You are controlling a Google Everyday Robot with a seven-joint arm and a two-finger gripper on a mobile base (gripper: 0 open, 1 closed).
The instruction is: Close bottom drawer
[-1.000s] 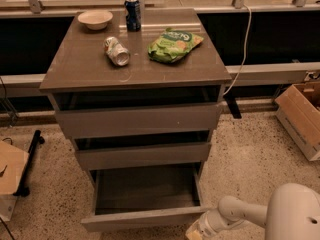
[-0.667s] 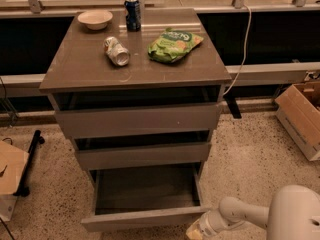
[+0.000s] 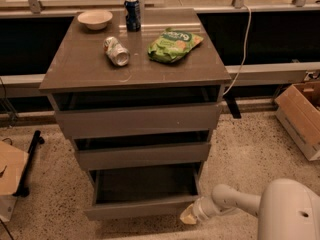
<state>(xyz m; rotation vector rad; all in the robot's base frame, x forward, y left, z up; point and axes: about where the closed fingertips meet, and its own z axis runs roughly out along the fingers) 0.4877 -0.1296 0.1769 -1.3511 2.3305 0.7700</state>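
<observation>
Camera view shows the jaws, opening impossible to tell, now touching the 3 o'clock end of the bottom drawer (image 3: 142,208) at the cabinet's (image 3: 80,71) 6 o'clock, which has slid slightly inward, so closing has begun.

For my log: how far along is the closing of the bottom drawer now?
Only just begun: the bottom drawer has slid slightly inward but still stands pulled out, its grey floor showing. In hand: the gripper is low, near the right end of its front. Left: pushing it fully in.
</observation>
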